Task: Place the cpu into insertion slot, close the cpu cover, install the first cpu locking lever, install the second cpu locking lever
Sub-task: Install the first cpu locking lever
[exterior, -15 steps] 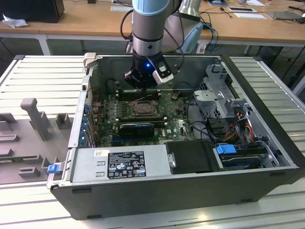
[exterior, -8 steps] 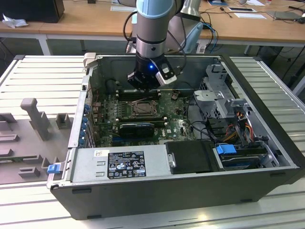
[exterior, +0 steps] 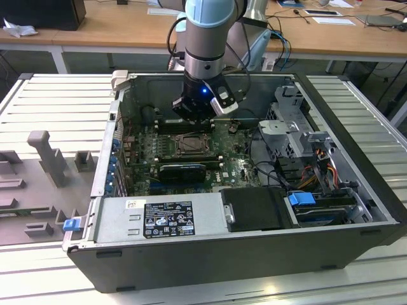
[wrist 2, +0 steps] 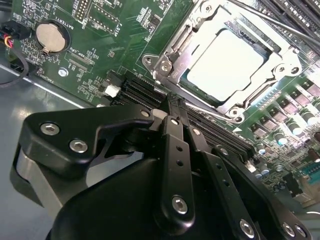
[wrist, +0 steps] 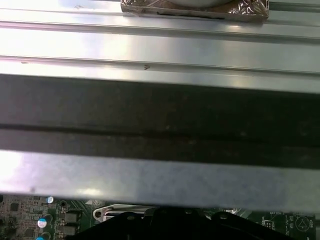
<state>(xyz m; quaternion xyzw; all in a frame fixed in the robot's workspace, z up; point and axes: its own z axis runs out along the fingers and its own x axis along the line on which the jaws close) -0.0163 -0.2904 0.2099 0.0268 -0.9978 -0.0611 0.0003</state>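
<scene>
Sitting in one insertion slot (wrist 2: 235,107), one cpu (wrist 2: 225,67), gripper (wrist 2: 172,107) seemingly closed.

no legible text; illegible print on the white-and-black label (exterior: 168,219) atop the grey power supply housing (exterior: 121,222)

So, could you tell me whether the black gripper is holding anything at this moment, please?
Nothing is held: the black gripper has its fingers together and bare, above the green board beside the pale silvery square cpu, which sits in its socket under the silver metal cover.
</scene>
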